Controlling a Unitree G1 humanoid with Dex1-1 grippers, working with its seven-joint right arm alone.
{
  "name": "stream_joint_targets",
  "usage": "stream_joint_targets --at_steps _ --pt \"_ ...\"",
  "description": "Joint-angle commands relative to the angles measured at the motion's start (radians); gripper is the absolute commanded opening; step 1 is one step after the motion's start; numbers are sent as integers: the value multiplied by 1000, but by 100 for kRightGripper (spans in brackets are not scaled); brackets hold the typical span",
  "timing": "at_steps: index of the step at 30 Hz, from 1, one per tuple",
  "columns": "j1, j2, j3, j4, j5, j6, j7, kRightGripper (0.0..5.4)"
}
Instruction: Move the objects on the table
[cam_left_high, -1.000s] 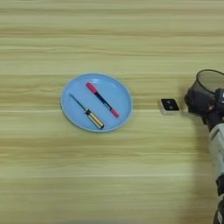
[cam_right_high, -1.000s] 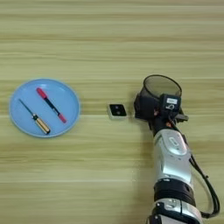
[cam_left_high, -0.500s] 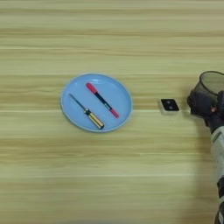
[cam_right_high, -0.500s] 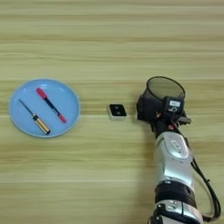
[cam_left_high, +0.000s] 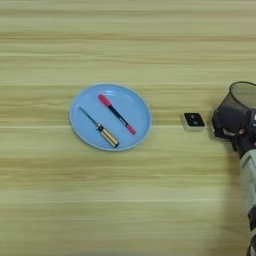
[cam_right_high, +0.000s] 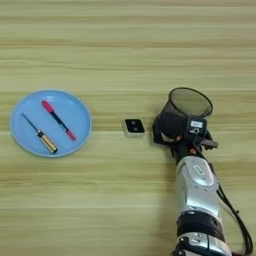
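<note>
the hand (cam_right_high: 176, 131) is open at the near wall of the upright mesh pen cup (cam_right_high: 186, 112); white block (cam_right_high: 133, 127) just left; marker (cam_right_high: 58, 120) and screwdriver (cam_right_high: 38, 137) on blue plate (cam_right_high: 20, 108), on the surface (cam_right_high: 125, 50).

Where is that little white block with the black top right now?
The small white block sits on the bare table, right of the blue plate and just left of the black mesh cup at the gripper.

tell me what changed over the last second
The pen cup and the right gripper at it shifted slightly right, away from the white block. The blue plate with marker and screwdriver, and the block, stayed put.
</note>
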Motion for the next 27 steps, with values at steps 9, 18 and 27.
stream_joint_targets --at_steps 9,18,27 --pt "44 -15 15 -191 -6 30 -16 538" --pt "139 0 35 -347 -2 94 -8 538" --pt "259 24 71 -517 -12 162 6 538"
